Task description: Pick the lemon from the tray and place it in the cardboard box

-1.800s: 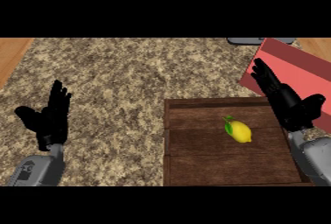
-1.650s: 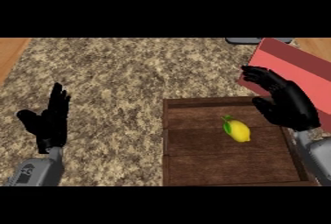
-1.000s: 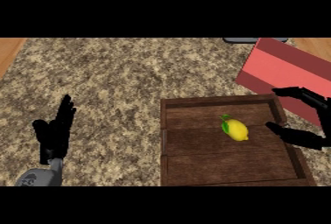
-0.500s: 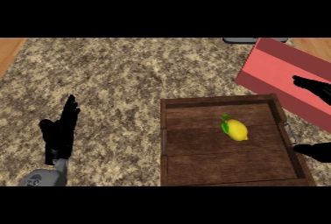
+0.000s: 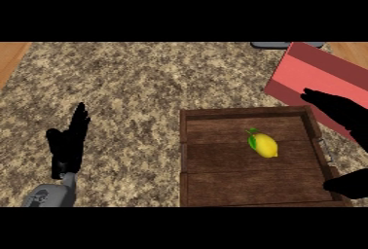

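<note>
A yellow lemon (image 5: pixel 264 145) with a green leafy end lies in the middle of the dark wooden tray (image 5: pixel 244 113). My right hand (image 5: pixel 342 112) is at the view's right edge, over the tray's right rim. It is open, fingers stretched above and to the right of the lemon, thumb (image 5: pixel 349 182) spread low by the tray's near right corner. It does not touch the lemon. A red box (image 5: pixel 316 78) sits tilted behind the tray at the upper right. My left hand (image 5: pixel 68 144) rests open at the lower left, fingers up.
The speckled stone counter (image 5: pixel 129 87) spreads to the left of the tray. A wooden strip (image 5: pixel 10 56) runs along its far left edge. A grey object (image 5: pixel 270 44) is cut off at the top, next to the red box.
My right hand has slid rightward and down, until half of it is out of view, thumb spreading wide. The left hand has turned edge-on. The lemon has not moved.
</note>
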Tool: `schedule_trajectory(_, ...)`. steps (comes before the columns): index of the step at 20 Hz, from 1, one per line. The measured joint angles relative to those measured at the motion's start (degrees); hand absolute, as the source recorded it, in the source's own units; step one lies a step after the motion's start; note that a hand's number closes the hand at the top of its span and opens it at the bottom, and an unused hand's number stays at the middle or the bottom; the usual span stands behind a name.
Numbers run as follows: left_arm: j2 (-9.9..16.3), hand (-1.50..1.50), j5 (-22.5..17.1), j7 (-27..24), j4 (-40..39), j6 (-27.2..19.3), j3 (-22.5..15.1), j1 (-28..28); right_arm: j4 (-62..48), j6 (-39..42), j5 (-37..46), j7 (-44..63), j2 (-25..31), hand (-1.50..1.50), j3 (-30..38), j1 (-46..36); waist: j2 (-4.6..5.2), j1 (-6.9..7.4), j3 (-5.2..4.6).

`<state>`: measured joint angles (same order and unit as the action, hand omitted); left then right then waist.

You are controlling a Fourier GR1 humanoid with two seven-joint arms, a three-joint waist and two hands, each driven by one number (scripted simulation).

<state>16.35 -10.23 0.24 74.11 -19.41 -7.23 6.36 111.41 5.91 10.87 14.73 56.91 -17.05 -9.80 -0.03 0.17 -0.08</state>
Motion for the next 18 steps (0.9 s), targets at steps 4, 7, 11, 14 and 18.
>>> schedule_trajectory(4, -0.1, 0.00, 0.1, -0.7, -0.7, 0.8, 1.0, -0.2, 2.5, 3.8, 3.8, 7.5, -2.1, -1.50, -3.0, -1.0, 0.01, 0.03, 0.01)
schedule_trajectory(7, -0.6, 0.00, 0.5, 0.0, 1.4, 1.0, 0.5, -1.6, 2.1, 6.7, 6.5, 12.7, -5.1, -1.50, -5.7, -2.8, 0.01, 0.27, 0.03)
schedule_trajectory(11, -0.4, 0.00, 0.8, -0.1, 0.8, 2.1, 2.0, -1.2, 1.5, 9.7, 10.6, 17.1, -10.7, -1.50, -7.9, -3.9, 0.03, 0.16, 0.05)
schedule_trajectory(14, -1.0, 0.00, 1.4, 0.0, 0.0, 2.4, 2.8, -0.5, 1.9, 12.7, 12.4, 20.8, -15.6, -1.50, -8.9, -5.3, 0.03, 0.07, 0.06)
schedule_trajectory(18, -1.9, 0.00, 2.5, 0.4, 1.6, 2.7, 2.9, -1.9, 0.6, 16.2, 15.0, 22.8, -20.0, -1.50, -7.7, -6.2, 0.02, 0.06, 0.07)
